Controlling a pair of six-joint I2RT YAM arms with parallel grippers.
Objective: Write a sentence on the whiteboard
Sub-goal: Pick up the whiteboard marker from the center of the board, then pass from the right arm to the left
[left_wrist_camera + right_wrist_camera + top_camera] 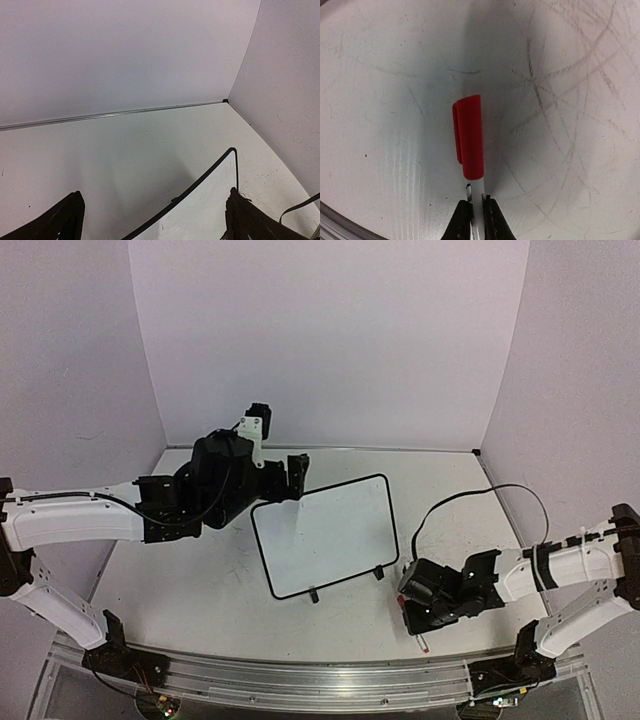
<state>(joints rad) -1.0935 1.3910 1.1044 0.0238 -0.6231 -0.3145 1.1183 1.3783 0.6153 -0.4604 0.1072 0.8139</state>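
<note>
The marker (pixel 469 140) is cut off at the bottom edge; the whiteboard (pixel 207 215) likewise, mostly unseen.

Whiteboard (pixel 325 535), left arm (pixel 200 495) at its far corner

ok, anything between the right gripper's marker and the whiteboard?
Nothing visible lies on the table between the right gripper, shut on the marker, and the whiteboard; only the arm's own cable loops nearby. But the red cap is still on the marker, so the tip is covered.
</note>
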